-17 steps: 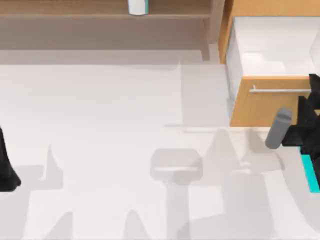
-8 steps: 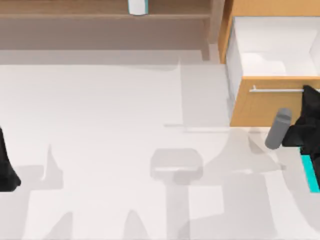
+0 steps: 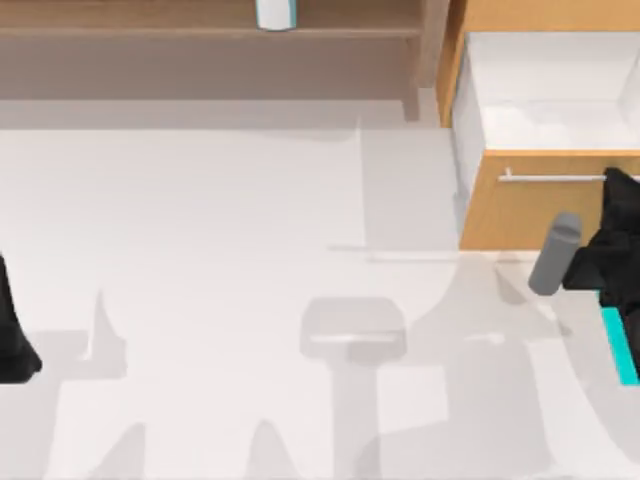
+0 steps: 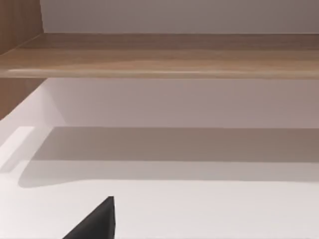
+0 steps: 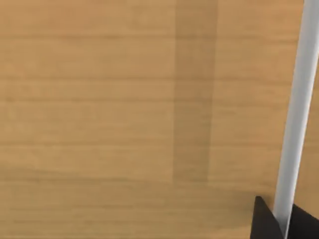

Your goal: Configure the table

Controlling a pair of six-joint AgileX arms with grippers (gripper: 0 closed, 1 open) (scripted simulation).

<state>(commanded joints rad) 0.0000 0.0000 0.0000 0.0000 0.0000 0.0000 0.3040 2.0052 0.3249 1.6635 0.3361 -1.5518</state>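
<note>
Where the top view's right edge cuts it off, the right gripper [image 3: 612,185] sits against the drawer front [image 3: 540,210], at the right end of the silver handle [image 3: 552,178]. In the right wrist view the handle [image 5: 295,129] runs down between two dark fingertips [image 5: 263,221], whose ends show at the bottom of the frame, so the jaws stand narrow around the bar; whether the pads press it I cannot tell. A grey cylinder [image 3: 553,254] on that arm hides part of the drawer's lower edge. The drawer [image 3: 545,95] stands pulled out, its white inside bare, its right side cropped.

At the top view's left edge the left arm [image 3: 12,335] is parked, mostly out of frame. One dark tip [image 4: 97,221] shows in the left wrist view, and how its jaws stand I cannot tell.

The table [image 3: 220,260] spreads white beneath everything, crossed by grey shadows. A shelf [image 3: 200,20] runs along its far side, holding a white and teal object [image 3: 275,13] cropped at the top.
</note>
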